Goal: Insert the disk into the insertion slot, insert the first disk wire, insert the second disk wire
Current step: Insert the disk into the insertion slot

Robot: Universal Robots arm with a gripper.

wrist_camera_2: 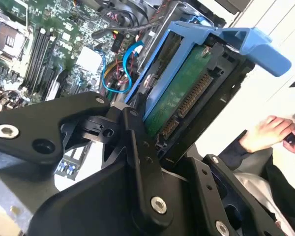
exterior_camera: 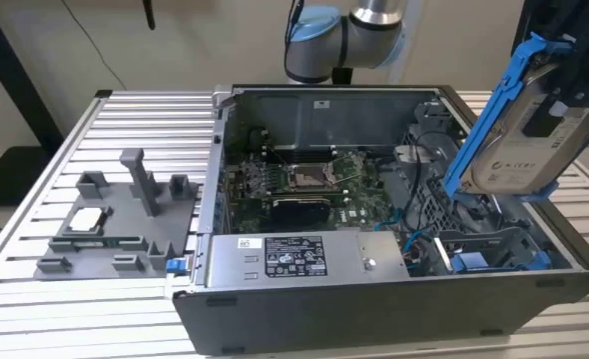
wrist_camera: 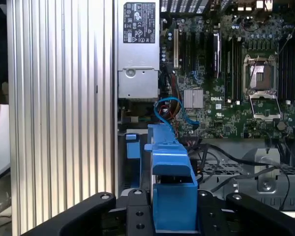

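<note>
- The disk [exterior_camera: 514, 149] hangs tilted in its blue frame [exterior_camera: 494, 97], label side showing. It is high over the exterior view's right end of the open computer case [exterior_camera: 374, 314].
- The gripper [exterior_camera: 562, 105] is closed on the disk, with a black finger [wrist_camera_2: 137, 142] on either side of it.
- The disk's lower end sits above the drive bay [exterior_camera: 494, 250] with air between them. The case rim lies below it, and the space over the case is open.
- Blue cables [exterior_camera: 414, 239] curl inside the case between the bay and the power supply [exterior_camera: 294, 258].
- The second wrist view shows the disk's other face, a green circuit board [wrist_camera_2: 184, 93]. A person's hand [wrist_camera_2: 265, 132] is beyond the case there.
- The first wrist view looks along the frame's thin edge onto the motherboard [wrist_camera: 226, 73].
- The exterior view has a grey parts tray [exterior_camera: 115, 217] on the slatted table [exterior_camera: 35, 292], just beside the case on that view's left.
</note>
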